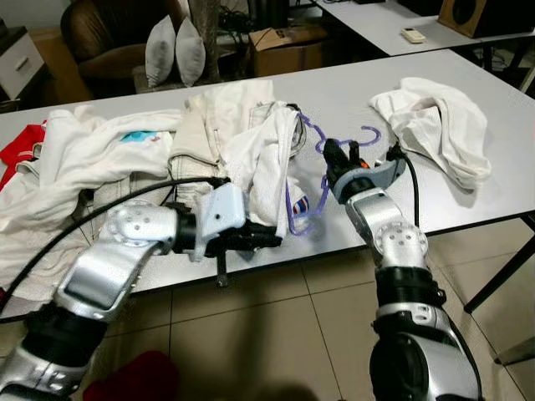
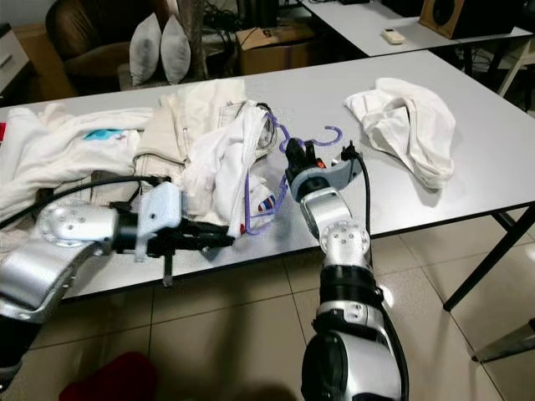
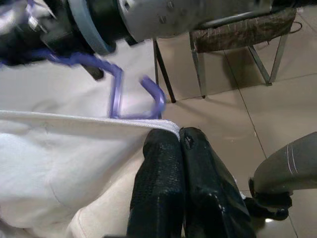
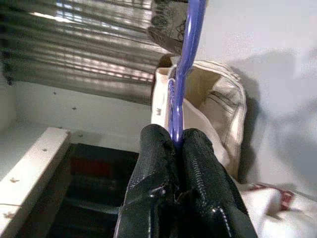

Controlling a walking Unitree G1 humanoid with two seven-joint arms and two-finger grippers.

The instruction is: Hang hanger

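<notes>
A purple hanger (image 1: 299,203) is held up above the grey table (image 1: 468,92), its lower part tucked into a white garment (image 1: 261,160) and its hook (image 1: 373,130) pointing right. My right gripper (image 1: 328,150) reaches over the table edge and is shut on the hanger's neck; its fingers (image 4: 198,163) pinch the purple rod. At the table's front edge, my left gripper (image 1: 269,240) is shut on the garment's hem (image 3: 99,121), just below the hanger. In the left wrist view the fingertips (image 3: 163,148) meet at the white hem, with the end of the hanger's arm beyond.
More white and cream clothes (image 1: 92,154) cover the table's left half, and a crumpled white cloth (image 1: 439,125) lies at the right. A chair with two pillows (image 1: 174,50) and a cardboard box (image 1: 288,46) stand behind. A table leg (image 1: 501,271) slants at the right.
</notes>
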